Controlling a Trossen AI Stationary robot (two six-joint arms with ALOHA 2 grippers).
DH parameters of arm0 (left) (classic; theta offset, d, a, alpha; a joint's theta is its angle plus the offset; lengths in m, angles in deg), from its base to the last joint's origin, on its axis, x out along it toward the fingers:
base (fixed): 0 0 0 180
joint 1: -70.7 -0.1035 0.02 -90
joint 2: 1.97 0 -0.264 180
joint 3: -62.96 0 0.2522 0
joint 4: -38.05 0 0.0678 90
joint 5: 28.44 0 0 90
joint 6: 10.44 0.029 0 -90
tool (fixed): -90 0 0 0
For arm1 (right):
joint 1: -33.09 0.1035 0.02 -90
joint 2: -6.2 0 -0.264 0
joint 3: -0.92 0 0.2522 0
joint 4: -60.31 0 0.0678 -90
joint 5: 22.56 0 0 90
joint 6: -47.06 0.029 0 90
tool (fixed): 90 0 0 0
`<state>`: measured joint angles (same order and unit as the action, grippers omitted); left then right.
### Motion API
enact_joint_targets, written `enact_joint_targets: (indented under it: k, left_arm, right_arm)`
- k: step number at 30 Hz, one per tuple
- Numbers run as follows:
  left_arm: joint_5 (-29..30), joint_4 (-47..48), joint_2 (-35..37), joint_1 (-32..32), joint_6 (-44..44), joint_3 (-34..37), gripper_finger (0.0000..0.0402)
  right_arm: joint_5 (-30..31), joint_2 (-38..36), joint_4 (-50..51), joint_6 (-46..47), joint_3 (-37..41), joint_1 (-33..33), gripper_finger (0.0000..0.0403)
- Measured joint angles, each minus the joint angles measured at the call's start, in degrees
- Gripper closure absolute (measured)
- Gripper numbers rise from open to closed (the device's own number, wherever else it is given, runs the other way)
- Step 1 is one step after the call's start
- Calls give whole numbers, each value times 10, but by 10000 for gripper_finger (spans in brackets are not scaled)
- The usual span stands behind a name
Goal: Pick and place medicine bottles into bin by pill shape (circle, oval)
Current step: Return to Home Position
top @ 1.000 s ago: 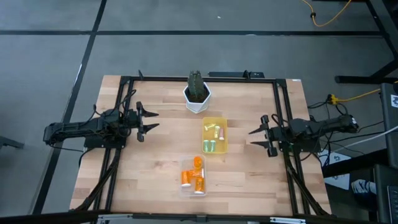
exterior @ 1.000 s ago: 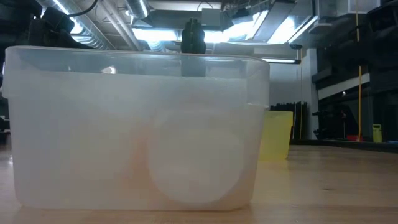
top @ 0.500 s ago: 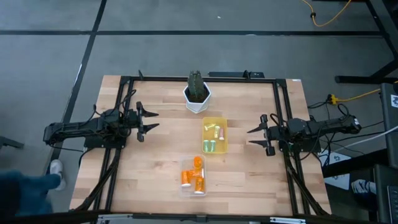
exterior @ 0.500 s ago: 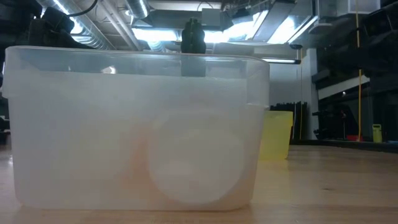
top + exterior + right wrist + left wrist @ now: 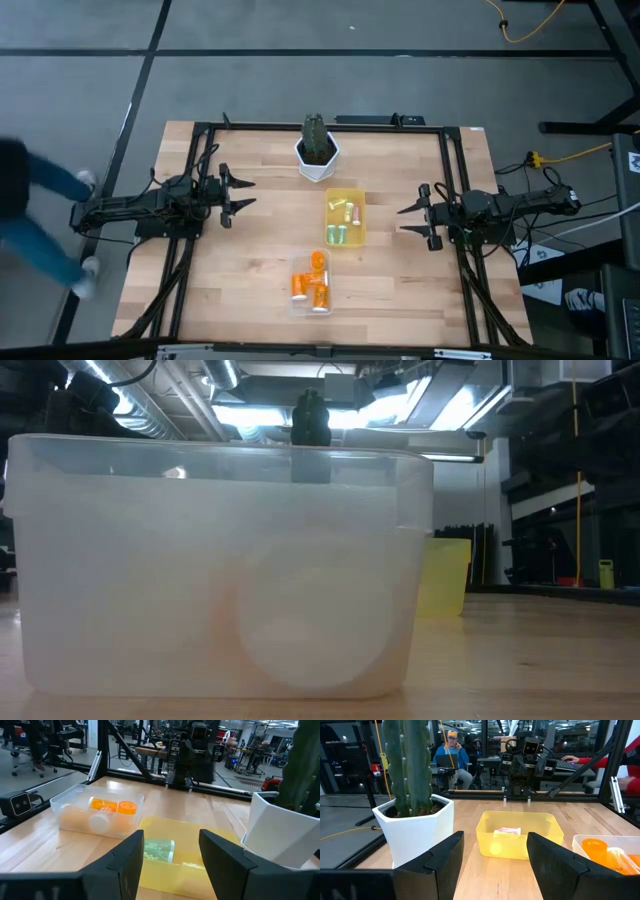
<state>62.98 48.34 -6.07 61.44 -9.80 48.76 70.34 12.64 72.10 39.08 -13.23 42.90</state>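
Several orange medicine bottles [image 5: 312, 284] lie in a clear bin [image 5: 297, 305] near the table's front; they also show in the right wrist view [image 5: 107, 806]. Pale green and pink bottles [image 5: 340, 222] lie in a yellow bin [image 5: 360, 216] at mid-table, which also shows in the left wrist view [image 5: 520, 835]. My left gripper [image 5: 242, 194] is open and empty at the table's left. My right gripper [image 5: 409, 221] is open and empty at the table's right. Both stand apart from the bins.
A white pot with a green cactus [image 5: 316, 148] stands at the far middle of the table. In the low view the clear bin [image 5: 220, 570] fills the frame, the yellow bin [image 5: 445, 575] behind it. A person walks on the floor at the left [image 5: 30, 220].
My right gripper has shifted slightly toward the table's left. A person has walked along the floor left of the table, toward its far side. The bottles and bins have stayed in place.
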Motion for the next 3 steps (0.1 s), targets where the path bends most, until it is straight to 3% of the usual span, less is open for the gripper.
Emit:
enact_joint_targets:
  k: [3]
  left_arm:
    - [0, 0, 0, 0, 0, 0, 190]
  right_arm:
    - [0, 0, 0, 0, 0, 0, 209]
